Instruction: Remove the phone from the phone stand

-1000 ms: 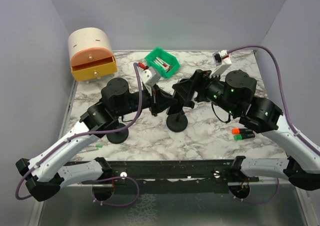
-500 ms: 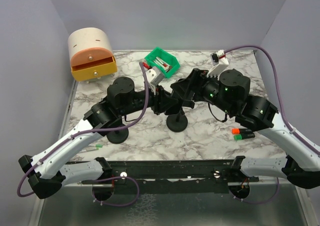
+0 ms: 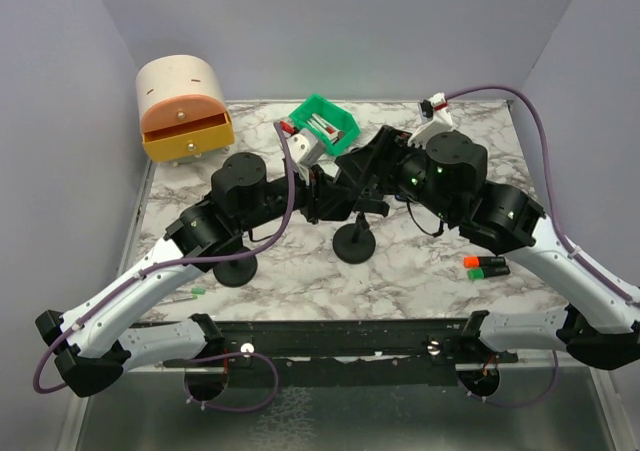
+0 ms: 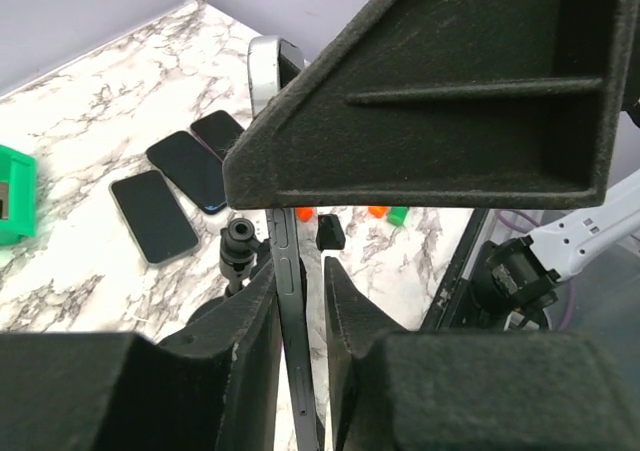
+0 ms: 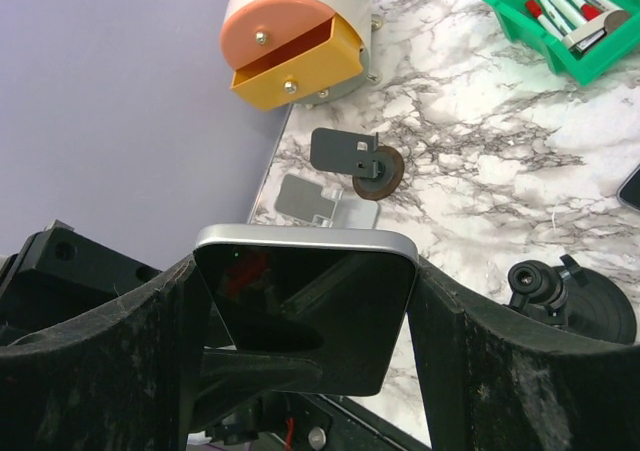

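**Two hands on one phone, right above the stand**

The phone sits in the lower centre of the right wrist view. The right hand is clamped across its width, with a finger against each long edge. The phone stand shows at the lower right of that frame, apart from the phone, so the phone looks to be already off its mount.

In the left wrist view the left hand brackets the phone's thin edge at lower centre. Its fingers are nearly together, but whether they actually press on the phone cannot be told.

The main risk is a poor handover. If the right hand lets go before the left has a firm pinch, the slick slab could slide down onto the stand or the tabletop. If both grip and then pull different ways, the phone could twist out. The arms are also crowded at the middle of the overhead view, so a careless retreat could clip the stand and tip it.
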Robot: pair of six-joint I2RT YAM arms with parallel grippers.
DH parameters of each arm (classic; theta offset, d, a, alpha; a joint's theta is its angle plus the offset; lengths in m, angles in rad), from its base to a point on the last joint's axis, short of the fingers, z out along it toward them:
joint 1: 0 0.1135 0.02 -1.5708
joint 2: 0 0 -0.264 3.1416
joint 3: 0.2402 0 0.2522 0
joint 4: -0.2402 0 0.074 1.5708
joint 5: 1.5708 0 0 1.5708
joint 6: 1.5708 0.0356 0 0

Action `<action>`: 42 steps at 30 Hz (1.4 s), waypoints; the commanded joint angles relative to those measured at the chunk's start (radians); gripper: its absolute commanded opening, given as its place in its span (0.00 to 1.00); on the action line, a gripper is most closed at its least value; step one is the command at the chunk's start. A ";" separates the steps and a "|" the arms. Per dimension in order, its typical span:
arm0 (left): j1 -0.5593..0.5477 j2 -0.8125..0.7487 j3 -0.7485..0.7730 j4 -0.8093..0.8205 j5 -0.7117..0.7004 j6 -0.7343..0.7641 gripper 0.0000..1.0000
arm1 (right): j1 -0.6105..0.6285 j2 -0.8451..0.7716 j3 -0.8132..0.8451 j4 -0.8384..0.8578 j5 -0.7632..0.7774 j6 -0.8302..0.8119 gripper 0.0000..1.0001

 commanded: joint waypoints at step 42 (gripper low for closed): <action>-0.007 -0.147 -0.108 0.145 -0.116 0.023 0.00 | 0.004 -0.065 -0.011 0.123 -0.179 -0.033 1.00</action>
